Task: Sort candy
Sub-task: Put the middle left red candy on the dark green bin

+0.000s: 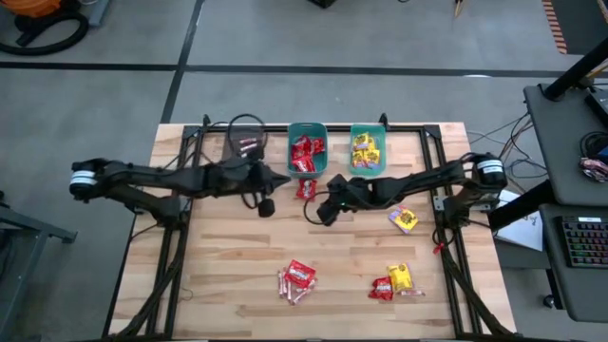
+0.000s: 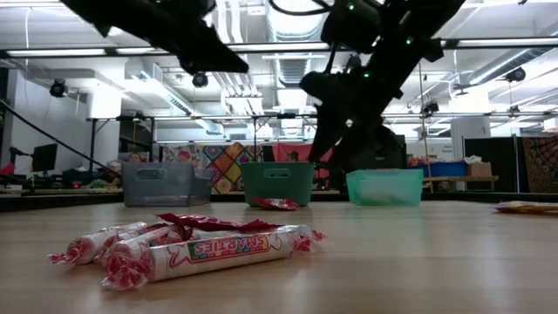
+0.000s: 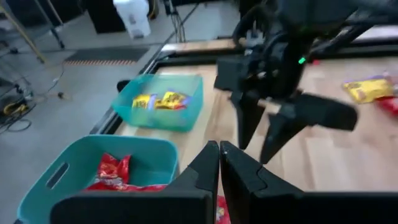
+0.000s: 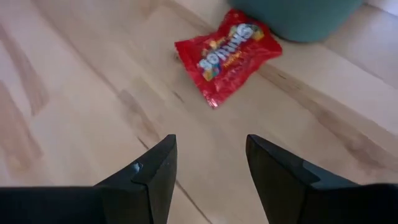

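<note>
The glossy red packet (image 4: 227, 55) lying on the pale wooden table (image 4: 74, 87) reads "Skittles" in white letters; a white paper-wrapped candy roll (image 2: 218, 251) in the low view reads "Smarties"; the yellow packets carry print too small to read. The right gripper (image 4: 208, 171) hovers with its two dark fingers partly open and empty; the red Skittles packet lies just ahead of them, apart from both tips, beside the wall of the teal plastic bin (image 1: 307, 142). That bin holds more red packets; the neighbouring teal bin (image 1: 367, 144) holds yellow packets (image 3: 163, 99); a grey bin (image 2: 166, 183) stands beside them, its contents not visible. The left gripper (image 3: 219, 163) hangs to the front left of the red-packet bin with its fingers pressed together, holding nothing. Further sweets lie loose on the table: a yellow packet (image 1: 404, 219) near the right arm, a red and pink cluster (image 1: 296, 279), and a red and yellow pair (image 1: 392, 281).
</note>
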